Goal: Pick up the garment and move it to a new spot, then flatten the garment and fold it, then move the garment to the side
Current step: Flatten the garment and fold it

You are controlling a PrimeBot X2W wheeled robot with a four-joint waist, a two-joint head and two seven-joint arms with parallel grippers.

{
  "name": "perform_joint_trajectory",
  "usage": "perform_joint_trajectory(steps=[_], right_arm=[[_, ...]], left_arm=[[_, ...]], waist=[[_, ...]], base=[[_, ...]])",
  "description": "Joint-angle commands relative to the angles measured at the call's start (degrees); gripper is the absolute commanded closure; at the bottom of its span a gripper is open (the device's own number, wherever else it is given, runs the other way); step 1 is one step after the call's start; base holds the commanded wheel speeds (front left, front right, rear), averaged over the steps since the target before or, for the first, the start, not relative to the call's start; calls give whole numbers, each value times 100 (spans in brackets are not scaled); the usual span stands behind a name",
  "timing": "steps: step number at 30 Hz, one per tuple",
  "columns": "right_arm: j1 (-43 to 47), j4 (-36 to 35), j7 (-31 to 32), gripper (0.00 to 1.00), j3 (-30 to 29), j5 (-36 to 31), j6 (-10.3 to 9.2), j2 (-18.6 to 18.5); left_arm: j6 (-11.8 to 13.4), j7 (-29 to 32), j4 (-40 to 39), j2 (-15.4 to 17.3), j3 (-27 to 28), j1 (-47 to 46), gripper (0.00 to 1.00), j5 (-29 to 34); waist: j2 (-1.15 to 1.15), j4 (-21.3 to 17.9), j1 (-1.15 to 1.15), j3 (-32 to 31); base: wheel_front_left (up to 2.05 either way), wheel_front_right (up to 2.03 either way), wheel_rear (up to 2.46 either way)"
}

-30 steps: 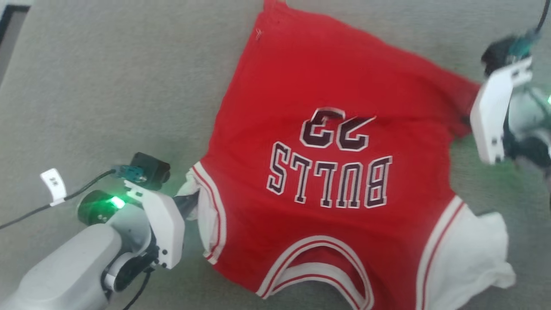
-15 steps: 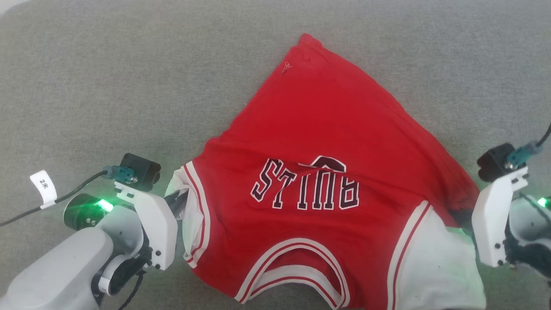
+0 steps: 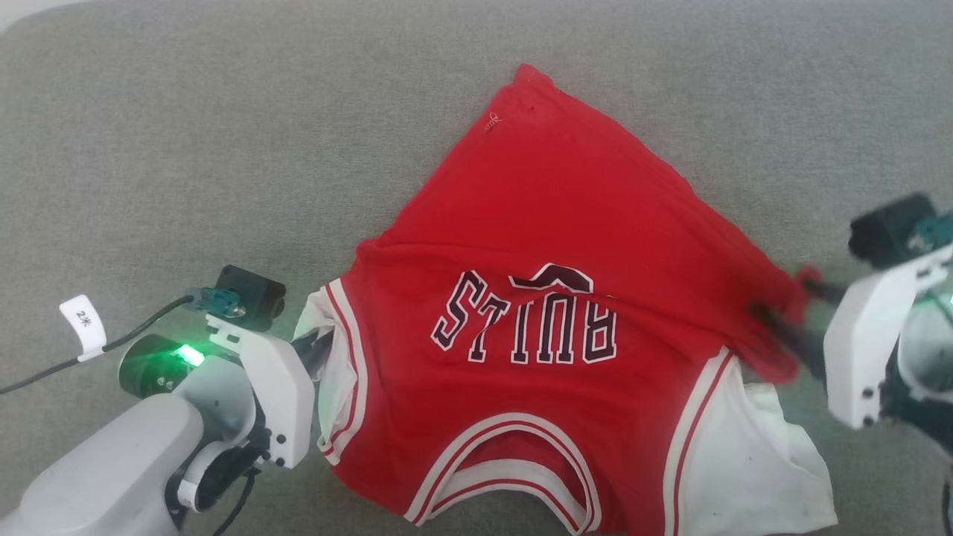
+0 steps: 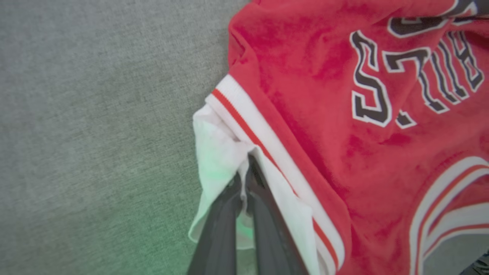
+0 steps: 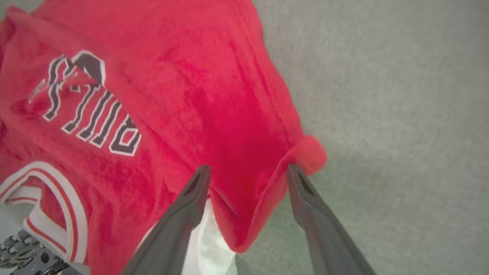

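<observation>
1. Bare grey surface [image 3: 186,149] is lying open to the left of and beyond the garment [image 3: 566,223]
2. The garment is covering the middle
3. The left gripper [image 4: 246,168] and right gripper [image 5: 247,170] are crowding its side edges; a cable [image 3: 141,327] is trailing at lower left

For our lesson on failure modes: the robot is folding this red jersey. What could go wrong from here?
1. The right pincer stands open with a bunched red edge of the jersey between its fingers; pulling away, a finger may snag it and drag the fold askew.
2. The left pincer is shut on the white sleeve; any arm move may tug that side and wrinkle it.
</observation>
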Motion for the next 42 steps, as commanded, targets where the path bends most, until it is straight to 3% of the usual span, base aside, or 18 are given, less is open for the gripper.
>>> perform_joint_trajectory(steps=[1,5,9,17,24,29,36,37,38,42], right_arm=[[-106,-46,33,0,-15,-21,2,42],[-724,13,-52,0,139,-150,1,53],[-1528,587,-434,0,520,-211,2,98],[-3256,2708,-1403,0,1558,-310,2,201],[-4460,4722,-1856,0,2457,-225,1,281],[-5019,5906,-1822,0,2854,-1,1,381],[-5143,6986,-1343,0,3579,240,0,333],[-5092,7088,-1244,75,3650,310,2,329],[-5056,7149,-1160,100,3747,370,2,326],[-5165,7150,-1313,100,3878,623,0,264]], left_arm=[[15,-20,-16,-18,-11,16,100,49],[-18,0,-44,-107,-68,-63,100,107],[-59,3,-33,-230,-118,-158,100,120],[-275,-27,105,-551,-241,-398,100,163],[-529,-80,405,-941,-392,-659,100,239],[-755,-141,714,-1243,-498,-830,100,275],[-1048,-271,1264,-1670,-664,-1010,100,320],[-1075,-277,1346,-1708,-683,-1028,100,312],[-1108,-290,1434,-1749,-692,-1059,100,298],[-1184,-317,1763,-1738,-613,-1203,100,197]], waist=[[0,20,0,-3],[0,155,0,9],[0,339,0,45],[0,861,0,217],[0,1418,0,437],[0,1770,0,574],[0,2107,0,681],[0,2120,0,679],[0,2127,0,681],[0,2009,0,629]], base=[[0,0,0],[0,0,0],[0,0,0],[0,0,0],[0,0,0],[0,0,0],[0,0,0],[0,0,0],[0,0,0],[0,0,0]])
